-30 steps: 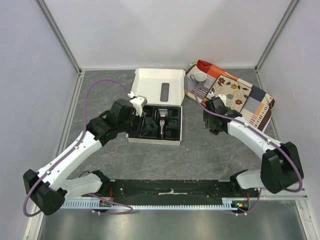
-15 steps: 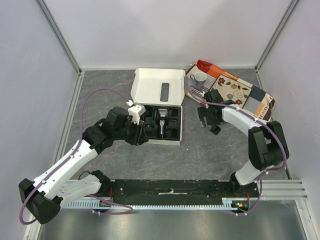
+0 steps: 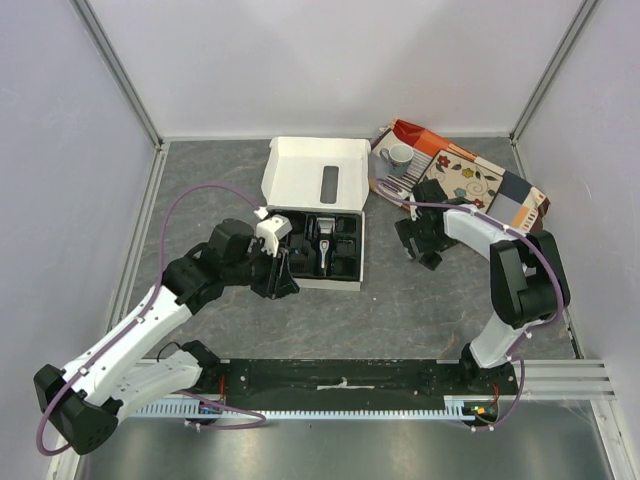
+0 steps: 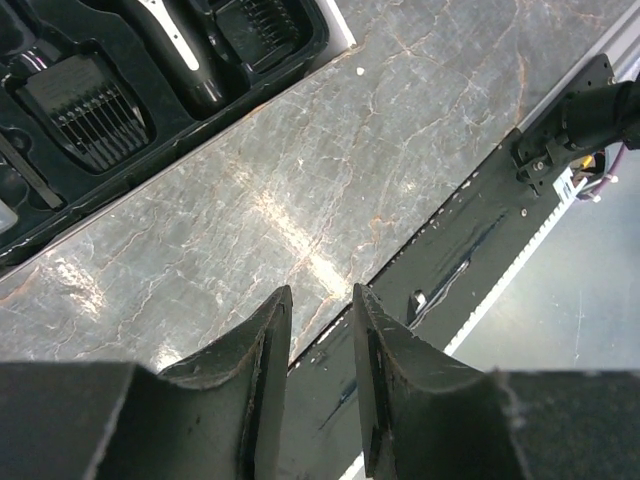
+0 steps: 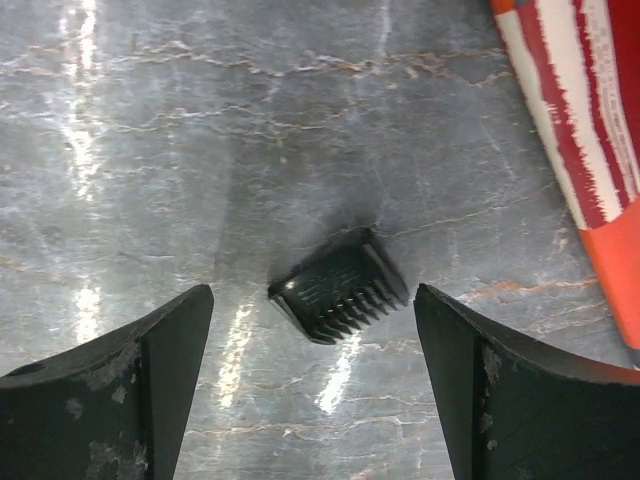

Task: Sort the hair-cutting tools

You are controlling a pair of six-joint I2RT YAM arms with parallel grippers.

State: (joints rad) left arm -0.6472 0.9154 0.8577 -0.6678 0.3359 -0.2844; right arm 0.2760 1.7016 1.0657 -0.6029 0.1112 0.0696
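The black-and-silver clipper (image 3: 323, 238) lies in the black tray (image 3: 345, 272) of the open white box, with black comb attachments (image 4: 88, 112) in slots around it. The clipper's end shows in the left wrist view (image 4: 178, 48). My left gripper (image 3: 282, 284) hangs over the bare table just off the box's front left corner. Its jaws stand narrowly apart with nothing between them. One black comb attachment (image 5: 340, 285) lies loose on the table, teeth toward me. My right gripper (image 3: 420, 246) hovers over it, wide open, one finger on each side, not touching it.
The white box lid (image 3: 315, 172) stands up behind the tray. A patterned cloth (image 3: 485, 190) with a grey mug (image 3: 400, 155) lies at the back right; its red-striped edge (image 5: 590, 140) is close to the loose comb. A black rail (image 3: 340, 380) runs along the near edge.
My left gripper has pulled back out of the tray toward me. My right arm has folded in, and its gripper has come down toward the table.
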